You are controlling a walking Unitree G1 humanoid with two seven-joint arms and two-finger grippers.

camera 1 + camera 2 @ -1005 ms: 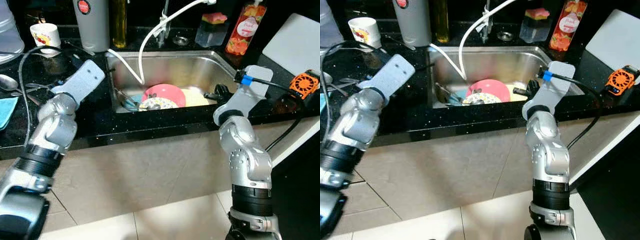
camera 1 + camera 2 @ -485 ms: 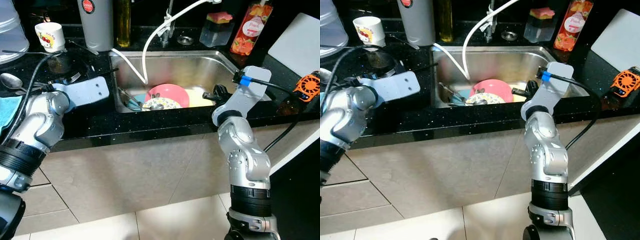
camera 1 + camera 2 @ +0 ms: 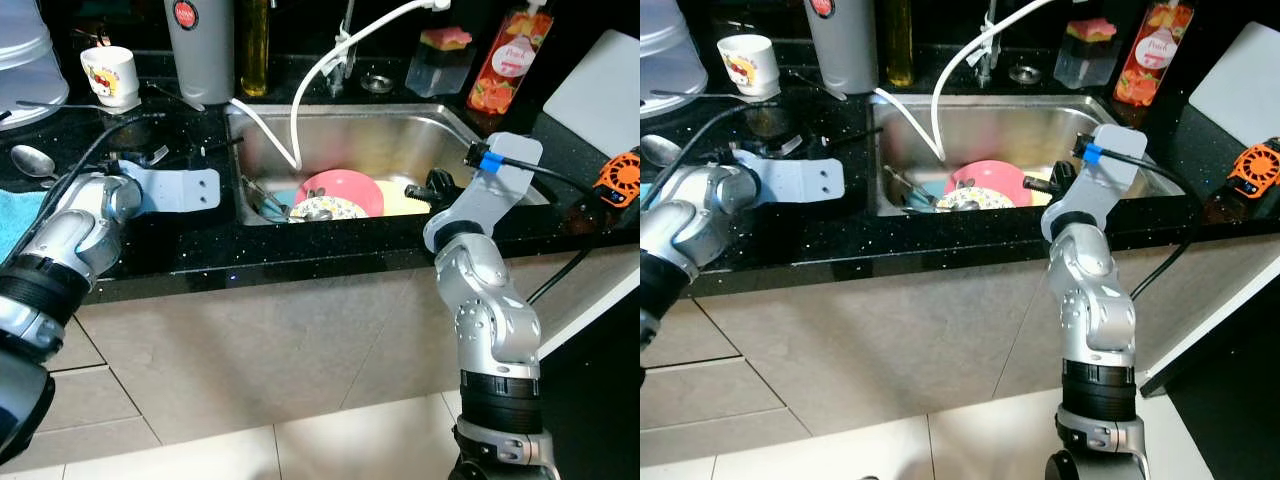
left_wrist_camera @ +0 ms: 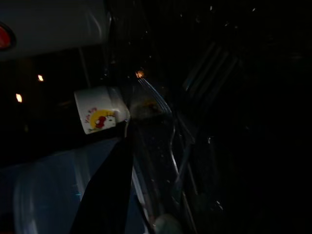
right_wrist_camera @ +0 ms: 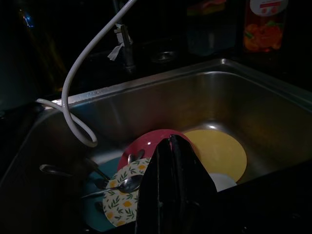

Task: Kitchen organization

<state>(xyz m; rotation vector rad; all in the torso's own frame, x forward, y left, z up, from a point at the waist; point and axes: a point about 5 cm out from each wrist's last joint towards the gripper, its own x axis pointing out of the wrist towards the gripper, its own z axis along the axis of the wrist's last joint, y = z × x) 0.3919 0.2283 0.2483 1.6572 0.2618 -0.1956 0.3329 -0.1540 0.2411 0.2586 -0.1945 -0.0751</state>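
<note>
Fingers of the right pincer [image 5: 171, 161] sit pressed together with nothing between them, poised at the near rim of the sink [image 3: 400, 125] and pointing about level over the dishes heaped in it: a pink plate [image 3: 342, 186], a yellow plate [image 5: 219, 152] beside it, a leaf-patterned plate [image 5: 119, 197] with a spoon [image 5: 124, 185] lying across it. The left pincer [image 4: 109, 187] reaches over the black desk [image 3: 180, 240] toward loose cutlery, a fork [image 4: 168, 141] and a white mug [image 3: 110, 76] further back; whether it is wide or narrow I cannot tell, the wrist view being too dark. Judging from this, sorting has not started and only the left arm is lining up on a first item. Next, the left pincer must go on with the cutlery while the right one stays still
</note>
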